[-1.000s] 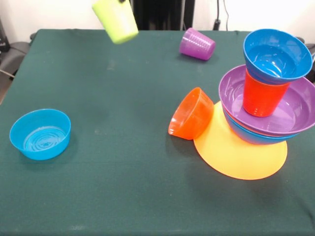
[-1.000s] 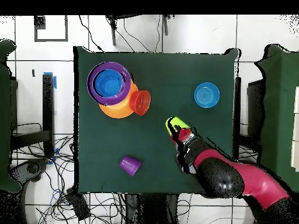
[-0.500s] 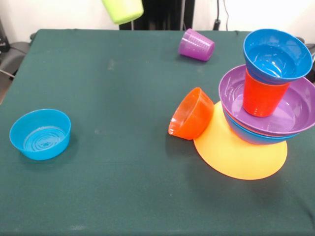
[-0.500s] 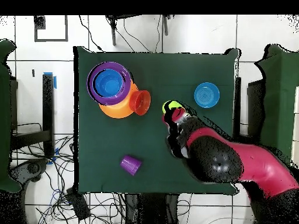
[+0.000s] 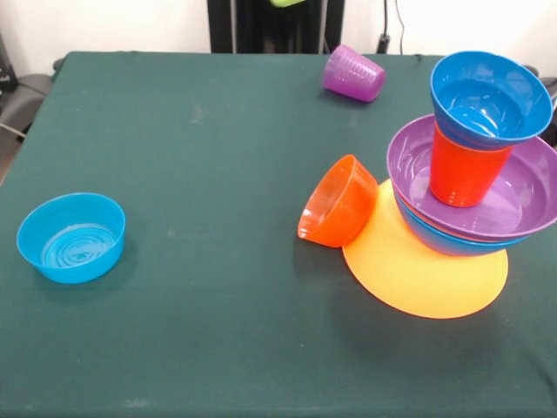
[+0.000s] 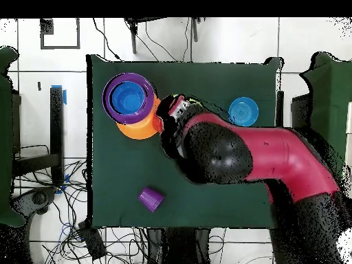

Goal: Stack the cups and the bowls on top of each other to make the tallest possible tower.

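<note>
On green table (image 5: pixel 218 157): tower (image 5: pixel 474 183) at right in front view, orange-yellow bowl (image 5: pixel 418 270) as tilted base, blue bowl (image 5: pixel 439 239) then purple bowl (image 5: pixel 531 196) above, orange cup (image 5: pixel 461 170) in purple bowl, blue bowl on top (image 5: pixel 487 96). Small orange bowl (image 5: pixel 338 202) on side, touching base. Purple cup (image 5: pixel 353 75) on side near far edge. Light blue bowl (image 5: pixel 71 237) alone at left, upright. Green cup (image 5: pixel 287 3) only sliver at top edge. Arm (image 6: pixel 234 148) over table beside tower in overhead view; gripper (image 6: pixel 177 106) near green cup, fingers: can't tell.

Front camera faces across the table (image 5: pixel 174 131); overhead looks straight down.
</note>
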